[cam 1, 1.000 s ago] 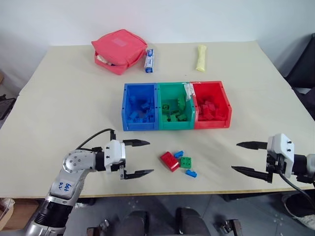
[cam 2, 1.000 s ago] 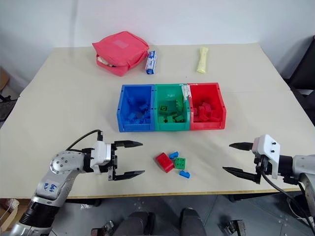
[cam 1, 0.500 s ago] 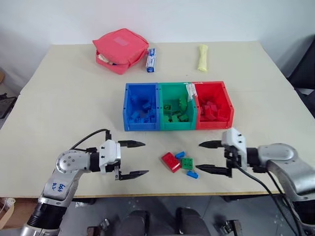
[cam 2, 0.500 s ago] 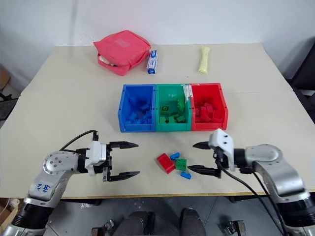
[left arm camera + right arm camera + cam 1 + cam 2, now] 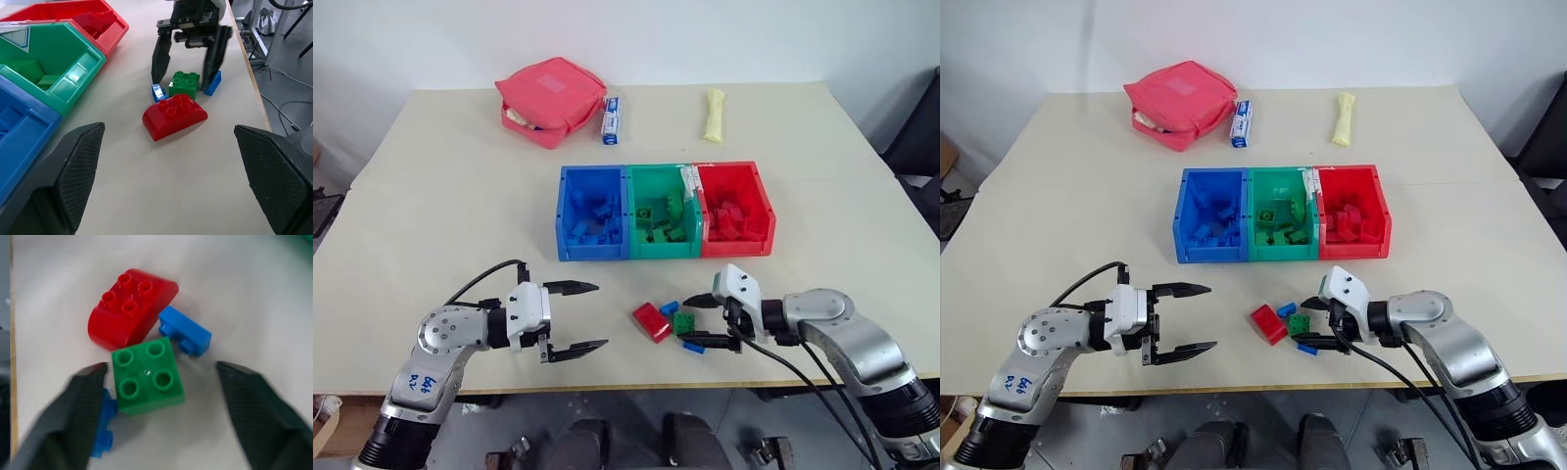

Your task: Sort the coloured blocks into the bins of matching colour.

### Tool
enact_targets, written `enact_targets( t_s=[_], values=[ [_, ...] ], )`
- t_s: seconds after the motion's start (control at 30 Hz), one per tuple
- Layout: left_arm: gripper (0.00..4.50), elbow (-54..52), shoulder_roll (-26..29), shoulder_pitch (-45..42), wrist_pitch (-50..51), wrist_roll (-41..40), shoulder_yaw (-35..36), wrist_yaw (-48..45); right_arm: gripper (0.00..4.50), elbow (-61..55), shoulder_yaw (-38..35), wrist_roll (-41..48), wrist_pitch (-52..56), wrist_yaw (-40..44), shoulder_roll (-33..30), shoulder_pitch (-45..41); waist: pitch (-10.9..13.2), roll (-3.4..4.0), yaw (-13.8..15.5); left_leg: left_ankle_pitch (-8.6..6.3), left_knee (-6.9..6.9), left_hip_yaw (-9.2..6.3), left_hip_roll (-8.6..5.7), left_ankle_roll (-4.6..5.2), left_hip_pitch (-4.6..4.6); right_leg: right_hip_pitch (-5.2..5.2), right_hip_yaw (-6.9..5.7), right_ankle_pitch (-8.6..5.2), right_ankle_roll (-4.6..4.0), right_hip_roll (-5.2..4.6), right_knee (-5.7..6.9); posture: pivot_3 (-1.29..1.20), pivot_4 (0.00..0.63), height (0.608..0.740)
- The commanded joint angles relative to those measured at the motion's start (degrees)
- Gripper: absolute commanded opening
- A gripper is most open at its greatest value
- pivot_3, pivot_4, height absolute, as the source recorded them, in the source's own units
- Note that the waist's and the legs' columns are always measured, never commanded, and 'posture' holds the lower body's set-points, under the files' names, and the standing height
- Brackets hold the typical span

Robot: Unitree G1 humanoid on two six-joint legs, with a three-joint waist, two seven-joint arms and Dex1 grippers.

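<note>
Coloured blocks (image 5: 670, 322) lie on a beige table (image 5: 450, 206); right tool (image 5: 699, 321) open astride them, left tool (image 5: 579, 316) wide open, empty

Both grippers' jaws apart.

Blue blocks (image 5: 185, 331) crowding green block (image 5: 147, 374)

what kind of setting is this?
Likely an indoor lab or test room: a plain beige table against a bare white wall, with joined colour bins and loose toy blocks set out.
</note>
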Motion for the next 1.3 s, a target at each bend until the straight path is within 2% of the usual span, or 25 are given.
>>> enact_targets(
  t_s=[0.03, 0.1, 0.23, 0.33, 0.53, 0.67, 0.87, 0.97, 1.1, 1.3],
  values=[
    [4.50, -1.2, 0.1, -0.4, -0.2, -0.8, 0.7, 0.3, 2.13, 0.2, -0.8, -0.3, -1.2, -0.1, 0.2, -0.5, 0.0, 0.00, -0.1, 0.00, 0.00, 0.00, 0.00, 0.00, 0.00, 0.00, 0.00, 0.00, 0.00, 0.00, 0.00, 0.00, 0.150, 0.740],
    [4.50, -1.1, -0.2, -0.7, -0.3, -0.8, 0.6, 0.4, 1.48, 0.6, -1.5, 0.2, -2.1, 0.8, 0.0, -1.1, 0.0, 0.00, -0.1, 0.00, -0.02, 0.00, 0.00, 0.00, 0.00, -0.01, 0.00, 0.00, 0.00, 0.00, 0.00, 0.00, 0.150, 0.740],
    [4.50, -1.5, -2.6, -0.5, 1.1, -5.2, 3.5, 2.5, 1.47, 0.7, -6.5, 5.8, -4.3, 4.4, 0.7, -4.5, 0.0, 0.00, -0.2, 0.00, -0.01, 0.00, -0.01, 0.00, -0.01, -0.01, 0.00, 0.00, 0.00, 0.00, 0.00, 0.00, 0.150, 0.740],
    [4.50, -1.8, -3.9, -0.2, 2.4, -7.0, 6.6, 5.8, 1.47, 3.9, -8.1, 7.0, -2.1, 1.7, 3.1, -10.8, 0.0, 0.00, -0.4, 0.01, 0.01, 0.01, 0.02, -0.01, 0.01, -0.01, 0.00, 0.00, 0.00, 0.03, 0.05, 0.00, 0.150, 0.740],
    [4.50, -1.7, -5.1, 4.2, 2.4, -7.0, 12.3, 11.2, 1.47, 21.5, -5.6, -2.8, -5.9, -9.7, 12.3, -28.6, 0.0, 0.00, -0.6, 0.04, -0.04, 0.02, 0.02, -0.08, 0.01, -0.15, 0.02, 0.00, -0.01, 0.06, 0.18, 0.00, 0.150, 0.740],
    [4.50, -2.2, -5.0, 6.9, 1.2, -5.8, 13.0, 11.8, 1.47, 31.2, -3.1, -6.9, -8.7, -9.5, 15.2, -35.0, 0.0, -0.01, -0.3, 0.02, -0.08, 0.02, -0.01, -0.05, -0.02, -0.20, 0.00, 0.00, -0.01, 0.04, 0.19, 0.00, 0.150, 0.740],
    [4.50, -3.1, -3.8, 8.0, 2.3, -5.5, 12.3, 11.5, 3.42, 35.4, -4.7, -6.6, -9.9, -8.9, 17.4, -37.4, 0.0, 0.00, -0.5, -0.04, -0.07, -0.11, -0.12, 0.07, -0.16, -0.18, -0.16, 0.00, -0.02, -0.05, 0.23, 0.00, 0.150, 0.740],
    [4.50, -2.6, -2.3, 6.9, 1.9, -5.0, 10.6, 9.1, 4.40, 29.7, -6.6, -4.0, -9.8, -5.4, 15.0, -34.5, 0.0, 0.00, -0.5, -0.04, -0.12, -0.11, -0.08, 0.05, -0.17, -0.23, -0.21, 0.00, -0.02, -0.03, 0.23, 0.00, 0.150, 0.740],
    [4.50, -1.0, -1.2, 3.8, 0.6, -3.6, 6.8, 5.3, 4.45, 18.8, -9.8, 1.0, -12.1, 4.9, 7.5, -24.0, 0.0, 0.00, 0.3, -0.06, -0.03, -0.43, -0.07, 0.02, -0.28, -0.17, -0.51, 0.00, -0.02, -0.04, 0.13, 0.00, 0.150, 0.740],
    [4.50, 0.8, -0.2, 0.1, -1.0, -2.7, 1.5, -1.1, 4.45, 10.3, -17.7, 4.4, -13.8, 10.6, -3.3, -6.4, 0.0, 0.01, 0.6, -0.08, 0.19, -0.46, -0.12, 0.08, -0.59, -0.20, -0.62, 0.01, -0.01, -0.11, 0.06, 0.00, 0.150, 0.740]
  ],
)
